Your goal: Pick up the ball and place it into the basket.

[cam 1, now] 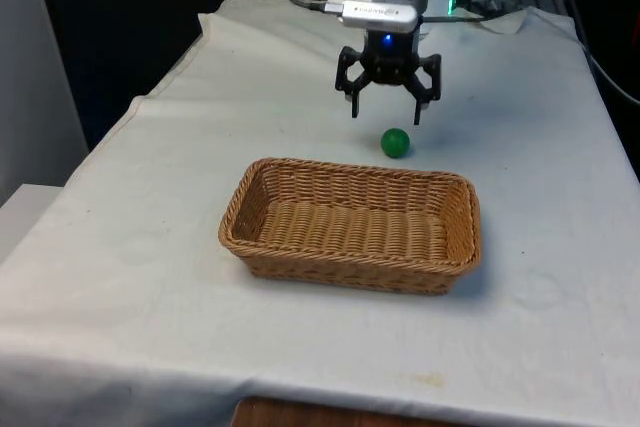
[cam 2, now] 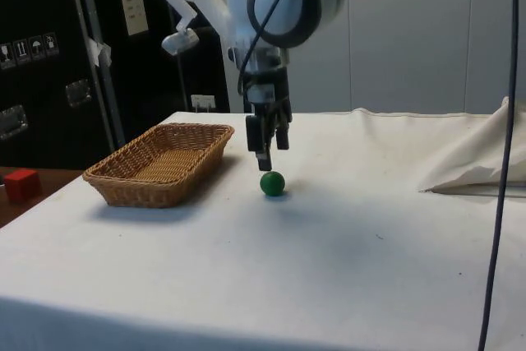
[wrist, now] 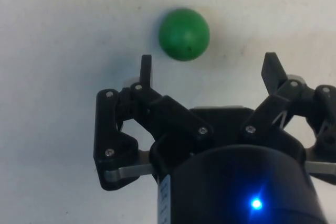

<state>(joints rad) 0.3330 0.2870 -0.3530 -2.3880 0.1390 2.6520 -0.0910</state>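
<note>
The black gripper (cam 1: 387, 111), fingers spread wide and holding nothing, hangs just above the green ball (cam 1: 395, 143) on the cloth-covered worktop (cam 1: 560, 197). The ball rests free on the cloth, just beyond the far rim of the wicker basket (cam 1: 352, 225), which holds nothing yet. In the wrist view the ball (wrist: 184, 33) sits ahead of the fingertips (wrist: 146, 67) rather than squarely between them, so a straight descent risks a finger clipping it and sending it rolling. The basket's far wall is close enough to stop a roll that way; elsewhere open cloth runs well clear to the worktop's edges. Rumpled cloth (cam 2: 472, 158) lies well apart.
</note>
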